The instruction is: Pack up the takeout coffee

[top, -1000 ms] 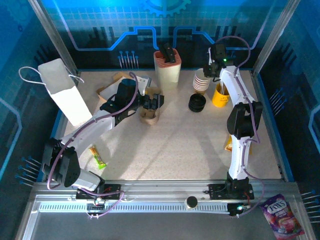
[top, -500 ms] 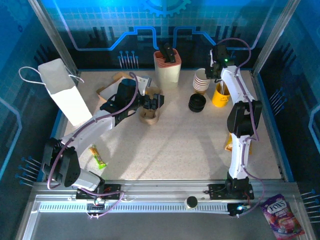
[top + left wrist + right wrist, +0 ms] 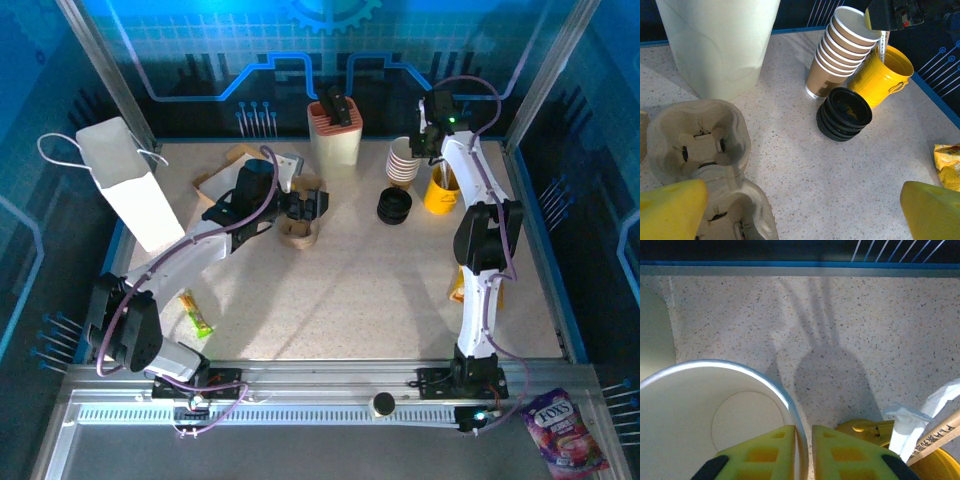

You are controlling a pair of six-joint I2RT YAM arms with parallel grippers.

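Observation:
The takeout coffee is out of view. A stack of nested tan lidless cups (image 3: 403,162) (image 3: 840,55) stands at the back right. My right gripper (image 3: 425,140) (image 3: 804,450) is above it and closing on the rim of the top cup (image 3: 715,415), one finger inside the white interior and one outside. A pile of nested black lids (image 3: 394,206) (image 3: 844,114) lies in front of the stack. My left gripper (image 3: 318,200) (image 3: 802,212) stands open and holds nothing, hovering over the pulp cup carrier (image 3: 298,232) (image 3: 695,145).
A yellow can (image 3: 441,190) (image 3: 885,75) with straws sits right of the cups. A cream holder (image 3: 333,135) stands at the back centre, a white paper bag (image 3: 125,195) at the left. A snack bar (image 3: 196,315) and a yellow packet (image 3: 458,288) lie on the table.
My right gripper's jaws are closing onto the top cup's rim. The left arm has barely moved.

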